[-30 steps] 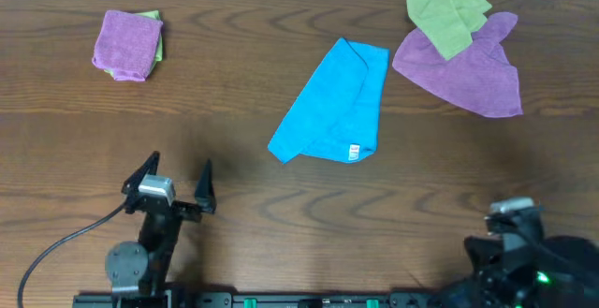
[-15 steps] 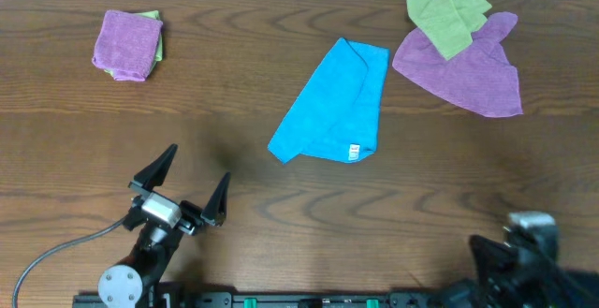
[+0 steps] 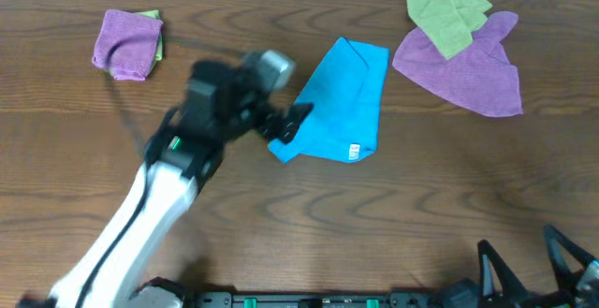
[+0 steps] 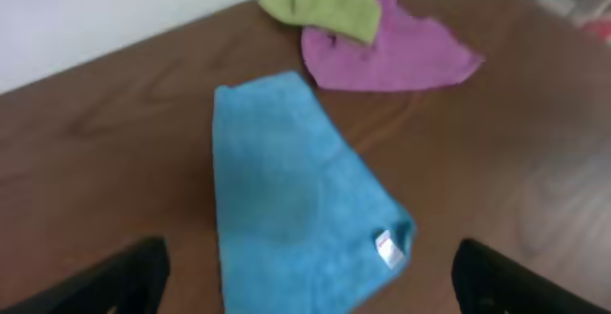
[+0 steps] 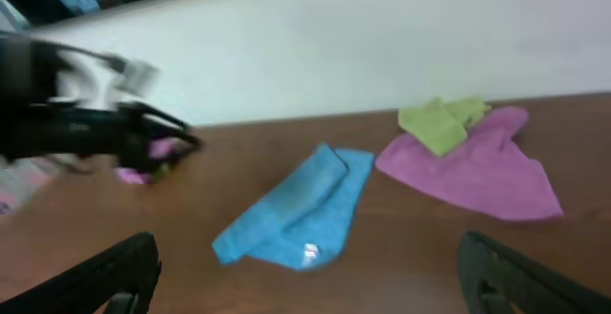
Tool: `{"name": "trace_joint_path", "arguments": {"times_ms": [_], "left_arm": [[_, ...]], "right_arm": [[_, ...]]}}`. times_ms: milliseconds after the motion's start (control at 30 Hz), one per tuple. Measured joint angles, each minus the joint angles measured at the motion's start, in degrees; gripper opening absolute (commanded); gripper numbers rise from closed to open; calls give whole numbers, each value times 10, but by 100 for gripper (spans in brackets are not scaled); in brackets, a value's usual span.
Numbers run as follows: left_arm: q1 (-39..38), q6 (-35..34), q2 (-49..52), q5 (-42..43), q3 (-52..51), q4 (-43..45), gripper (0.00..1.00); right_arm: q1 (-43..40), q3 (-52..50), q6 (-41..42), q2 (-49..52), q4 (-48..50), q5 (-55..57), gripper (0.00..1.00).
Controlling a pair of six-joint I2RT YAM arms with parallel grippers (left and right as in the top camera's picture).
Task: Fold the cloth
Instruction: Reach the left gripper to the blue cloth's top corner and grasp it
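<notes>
Left gripper (image 3: 290,123): fingers spread wide and nothing between them in the left wrist view. Overhead, the blurred tips sit over the left edge of the bright sky-blue microfibre cloth (image 3: 337,97). Cannot tell whether they touch it.

Left arm: stretched out diagonally from the near-left edge of the brown wooden table (image 3: 234,205) toward the middle.

Cloth: lies just right of table centre, in an elongated shape. Its long axis runs diagonally from the near-left corner to the far-right end. The small white tag (image 3: 355,151) is at the near edge.

Right gripper (image 3: 520,252): fingers spread and empty, high above the near-right edge, well apart from the cloth.

A flat purple cloth (image 3: 463,65) lies at far right with a crumpled yellow-green cloth (image 3: 447,13) overlapping its far corner. A folded purple bundle (image 3: 128,44) lies at far left.
</notes>
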Motion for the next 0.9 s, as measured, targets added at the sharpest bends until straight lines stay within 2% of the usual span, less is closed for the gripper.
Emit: {"name": "trace_joint_path", "arguments": {"times_ms": [167,367,500,633,733,767,900], "left_arm": [[-44,58,154,-86,200,-86,95],[-69,85,297,-152,328,-110,95],[-82,90,373,-178,360,-107,95],[-86,90,431,-191,365,-66,95],[-86,88,454,-195,366,-29,100],[-86,87,459,-195,366,-13,94],[-89,88,484,-194,370,43,89]], "right_arm": [[0,23,20,0,19,-2,99],[0,25,40,0,1,-2,99],[0,26,52,0,-24,-3,99],[0,26,67,0,-52,-3,99],[0,26,77,0,-62,-3,99],[0,26,79,0,-67,-3,98],[0,26,87,0,-78,-4,98]]}}
